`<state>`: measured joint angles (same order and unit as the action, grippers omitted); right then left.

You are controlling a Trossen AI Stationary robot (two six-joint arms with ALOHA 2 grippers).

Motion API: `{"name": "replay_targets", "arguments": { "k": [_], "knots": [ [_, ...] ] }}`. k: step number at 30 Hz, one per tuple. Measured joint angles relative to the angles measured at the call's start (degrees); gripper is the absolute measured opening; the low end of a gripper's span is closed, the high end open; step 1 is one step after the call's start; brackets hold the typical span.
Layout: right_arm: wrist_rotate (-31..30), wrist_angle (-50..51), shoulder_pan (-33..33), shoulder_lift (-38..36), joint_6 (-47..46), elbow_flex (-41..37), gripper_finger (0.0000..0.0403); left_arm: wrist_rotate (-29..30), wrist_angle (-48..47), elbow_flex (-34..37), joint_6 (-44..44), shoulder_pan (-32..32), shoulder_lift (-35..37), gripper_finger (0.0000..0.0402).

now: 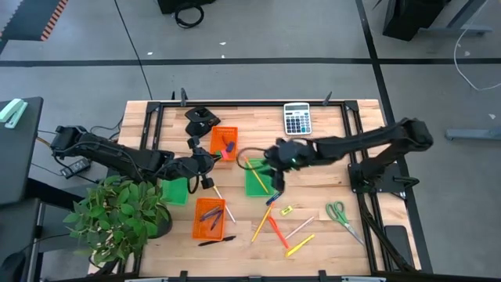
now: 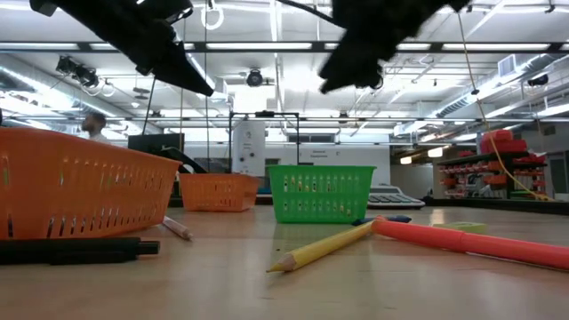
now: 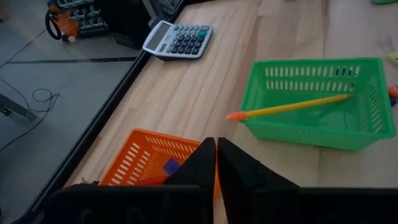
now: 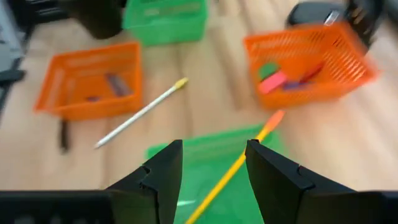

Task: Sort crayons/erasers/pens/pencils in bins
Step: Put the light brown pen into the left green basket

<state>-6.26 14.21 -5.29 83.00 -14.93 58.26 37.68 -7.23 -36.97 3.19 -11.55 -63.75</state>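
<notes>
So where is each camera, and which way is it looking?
High view: above the table, looking straight down; shows both dark arms, the left hand and the right hand.
Low view: at tabletop height, looking level across the table; arms hang in from above.
Left wrist view: on the left arm, looking past its shut fingers.
Right wrist view: on the right arm, looking down between its open fingers.
Shared: the long thin yellow pencil across the green plastic bin shows in both wrist views.

Two dark jointed arms; right gripper [image 4: 208, 180] fingers apparently black, angular.
</notes>
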Motion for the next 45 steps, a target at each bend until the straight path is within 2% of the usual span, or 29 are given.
{"name": "replay_targets", "arguments": {
  "k": [3,7,10,17,23,29,38,45],
  "knots": [
    [-2.4,-1.1,-4.0,-2.9,-6.2,-6.4,0.0181,0.0,0.1,0.0,0.2,0.0,0.0,0.0025],
    [-4.3,-9.0,-9.5,-5.0,-15.3,-15.8,0.0181,-0.1,0.1,-0.1,0.6,-0.5,0.0,0.0027],
    [-4.4,-14.7,-14.1,-5.1,-20.2,-20.4,0.0181,-2.2,0.1,-0.9,-0.6,-1.7,0.0,0.0023],
    [-16.2,-18.0,-25.2,-4.4,-19.6,-23.8,0.0181,-4.8,1.5,-2.2,4.8,-5.5,0.0,0.0017],
    [-20.9,-19.0,-34.3,-4.0,-24.6,-27.1,0.0181,-4.8,1.8,-2.1,12.7,-9.0,-1.7,0.0018],
    [-27.3,-21.4,-42.6,-3.6,-26.9,-30.8,0.0181,-4.4,12.1,-2.1,14.3,-13.1,-8.0,0.0013],
    [-28.9,-24.5,-48.7,-3.6,-27.9,-35.6,0.0181,-4.5,31.0,-2.0,13.1,-15.1,-18.1,0.0021],
    [-28.8,-24.4,-48.9,-3.5,-28.4,-39.2,0.0181,-4.5,31.5,-2.0,13.1,-15.1,-19.4,0.0013]
  ]
}}
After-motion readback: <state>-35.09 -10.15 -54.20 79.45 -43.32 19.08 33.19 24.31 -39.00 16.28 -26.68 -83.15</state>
